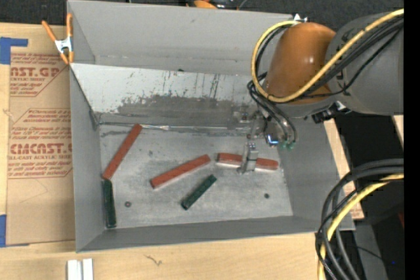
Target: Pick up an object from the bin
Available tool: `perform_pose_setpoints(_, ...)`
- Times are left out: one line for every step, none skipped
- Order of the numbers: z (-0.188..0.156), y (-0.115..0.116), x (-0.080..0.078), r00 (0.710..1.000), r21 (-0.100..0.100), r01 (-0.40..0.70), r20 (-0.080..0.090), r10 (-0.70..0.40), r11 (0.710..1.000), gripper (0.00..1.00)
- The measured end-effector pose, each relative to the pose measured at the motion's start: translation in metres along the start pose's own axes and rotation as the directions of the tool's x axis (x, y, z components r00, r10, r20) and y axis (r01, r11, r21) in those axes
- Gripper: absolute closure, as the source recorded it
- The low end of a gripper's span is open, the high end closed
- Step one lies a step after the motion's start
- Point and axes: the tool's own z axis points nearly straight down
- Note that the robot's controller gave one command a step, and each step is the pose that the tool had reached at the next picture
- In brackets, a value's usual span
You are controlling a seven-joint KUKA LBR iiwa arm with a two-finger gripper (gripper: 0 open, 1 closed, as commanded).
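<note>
My jaws are down at the middle of the short red stick [228, 159] on the right side of the bin [164, 75]. Open or closed, I cannot tell. I'd straddle it squarely, then lift straight.

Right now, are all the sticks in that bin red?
No: one dark green stick lies at the far left and a second green stick lies near the middle, just below a red stick.
</note>
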Motion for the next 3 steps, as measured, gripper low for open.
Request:
perform_pose_setpoints(0.084, -0.021, -0.003, 1.000, 0.000, 0.024, -0.007, -0.024, 1.000, 0.00)
perform_pose_setpoints(0.078, -0.020, -0.005, 1.000, -0.001, 0.024, 0.000, -0.024, 1.000, 1.00)
perform_pose_setpoints(-0.078, -0.019, 0.000, 1.000, 0.001, 0.027, 0.009, -0.027, 1.000, 1.00)
